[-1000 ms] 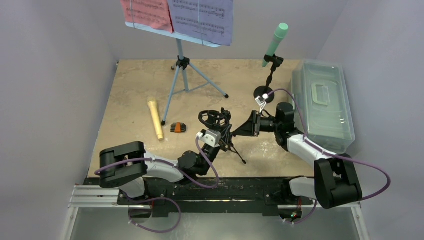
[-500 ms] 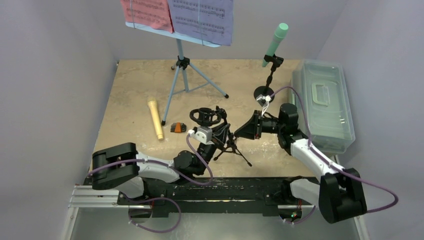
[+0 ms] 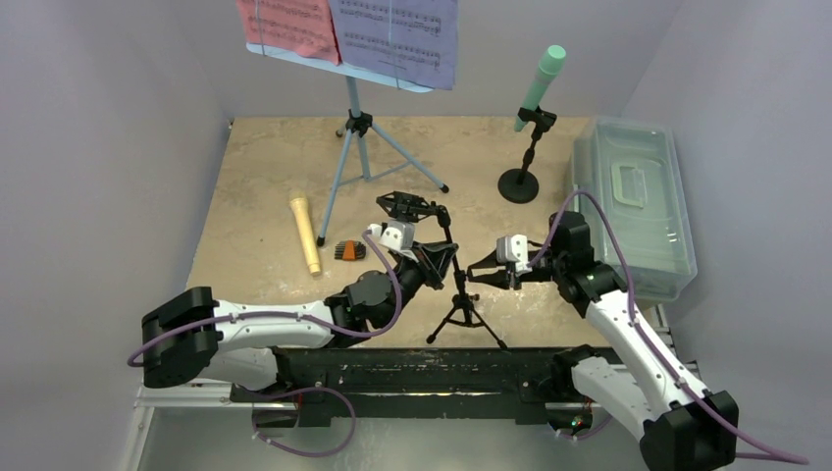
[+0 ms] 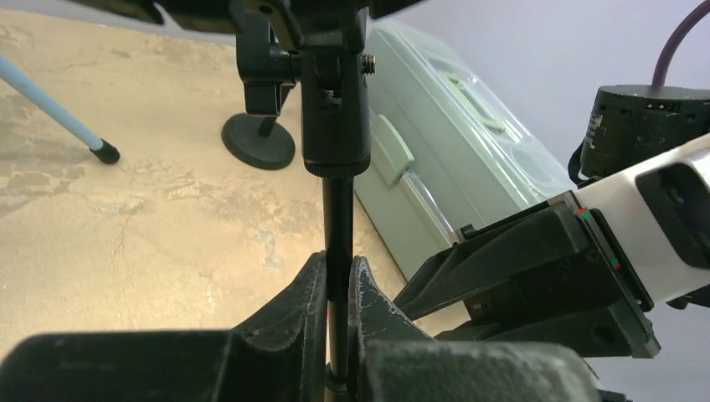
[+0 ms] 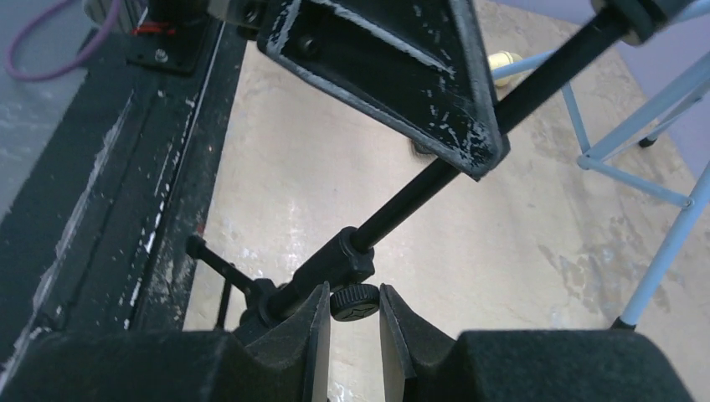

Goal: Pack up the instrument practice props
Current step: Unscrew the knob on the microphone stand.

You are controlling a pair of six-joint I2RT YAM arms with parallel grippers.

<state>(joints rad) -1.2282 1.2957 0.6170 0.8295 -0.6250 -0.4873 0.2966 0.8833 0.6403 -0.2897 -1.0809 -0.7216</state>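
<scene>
A small black microphone tripod point(image 3: 459, 312) stands upright on the table's near middle, with its empty clip point(image 3: 404, 204) on top. My left gripper point(image 3: 440, 257) point(image 4: 336, 260) is shut on its thin pole point(image 4: 337, 209). My right gripper point(image 3: 473, 275) point(image 5: 355, 289) comes in from the right, lower on the pole. Its jaws press both sides of the knurled knob point(image 5: 355, 303). The light-blue tripod point(image 3: 355, 128) at the back carries a pink page point(image 3: 289, 25) and a purple page point(image 3: 397, 39). The mint-green microphone point(image 3: 542, 83) sits on a round-based stand point(image 3: 518, 184). The yellow microphone point(image 3: 306, 234) lies at the left.
The translucent grey tub point(image 3: 633, 201) point(image 4: 435, 159) lies lidded along the right edge. A small orange-and-black item point(image 3: 349, 250) rests beside the yellow microphone. The blue tripod's legs point(image 5: 661, 251) spread behind the held tripod. The black rail runs along the near edge.
The left arm swung the black tripod from tilted to upright. The right gripper drew back toward the near side and narrowed onto the knob.
</scene>
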